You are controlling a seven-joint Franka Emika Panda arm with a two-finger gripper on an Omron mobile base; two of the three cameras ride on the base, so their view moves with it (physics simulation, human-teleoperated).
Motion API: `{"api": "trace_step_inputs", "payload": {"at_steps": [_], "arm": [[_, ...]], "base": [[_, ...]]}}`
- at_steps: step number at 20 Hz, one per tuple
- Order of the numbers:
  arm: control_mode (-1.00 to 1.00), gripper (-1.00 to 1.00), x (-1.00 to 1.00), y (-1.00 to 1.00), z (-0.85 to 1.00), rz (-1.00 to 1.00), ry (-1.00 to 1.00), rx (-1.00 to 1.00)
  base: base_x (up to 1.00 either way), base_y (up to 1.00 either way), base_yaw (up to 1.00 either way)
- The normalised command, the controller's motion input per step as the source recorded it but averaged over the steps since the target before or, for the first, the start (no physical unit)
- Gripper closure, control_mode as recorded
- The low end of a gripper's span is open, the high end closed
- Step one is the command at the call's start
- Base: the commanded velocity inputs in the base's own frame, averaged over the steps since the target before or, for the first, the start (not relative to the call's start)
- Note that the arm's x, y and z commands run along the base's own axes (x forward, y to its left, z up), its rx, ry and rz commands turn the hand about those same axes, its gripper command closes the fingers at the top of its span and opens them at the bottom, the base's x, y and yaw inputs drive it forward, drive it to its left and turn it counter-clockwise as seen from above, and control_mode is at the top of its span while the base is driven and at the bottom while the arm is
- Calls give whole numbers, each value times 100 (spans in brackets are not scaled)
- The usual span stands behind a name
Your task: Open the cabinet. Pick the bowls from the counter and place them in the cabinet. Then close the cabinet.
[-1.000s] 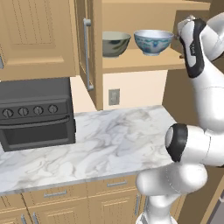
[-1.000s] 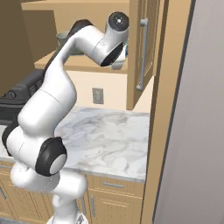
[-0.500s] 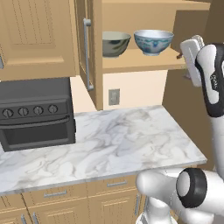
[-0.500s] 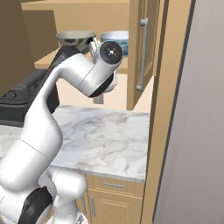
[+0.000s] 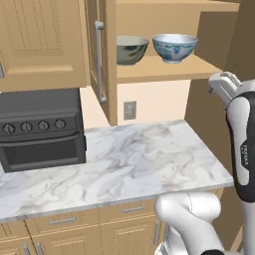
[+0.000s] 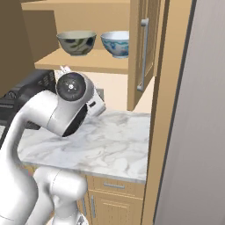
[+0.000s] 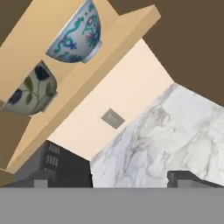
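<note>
Oak cabinet (image 5: 149, 74) stood open, both bowls (image 5: 130, 49) (image 5: 174, 47) on its shelf. Closing remained, judging by the doors. The gripper (image 5: 225, 85) hung right of the shelf; its finger spread could not be told.

pretty clearly a home kitchen, rendered rather than real. you've got a white marble counter (image 5: 124, 159) with grey veins running across the middle, and a black oven (image 5: 40, 129) with a row of knobs sitting at about 9 o'clock in the left base view. light-oak wall cabinet (image 5: 164, 69) up at 12 o'clock, doors open, with two bowls (image 5: 154, 47) on its shelf. below the counter edge there are low wooden drawers (image 5: 60, 221) with short silver handles. there's also a wall outlet (image 5: 129, 110) on the cream backsplash between shelf and counter, typical kitchen stuff.
</note>
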Motion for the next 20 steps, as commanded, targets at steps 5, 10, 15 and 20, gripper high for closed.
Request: {"api": "trace_step_inputs", "payload": {"at_steps": [5, 10, 15, 20], "arm": [[-100, -100, -100, -10, 0, -2, -34, -52], [-100, -100, -100, -4, 0, -5, -23, -57], [-100, -100, -85, -2, 0, -5, -10, -55], [-100, -100, -34, 1, 0, -7, -6, -40]], "base": [[0, 0, 0], [0, 0, 0], [0, 0, 0], [0, 0, 0]]}}
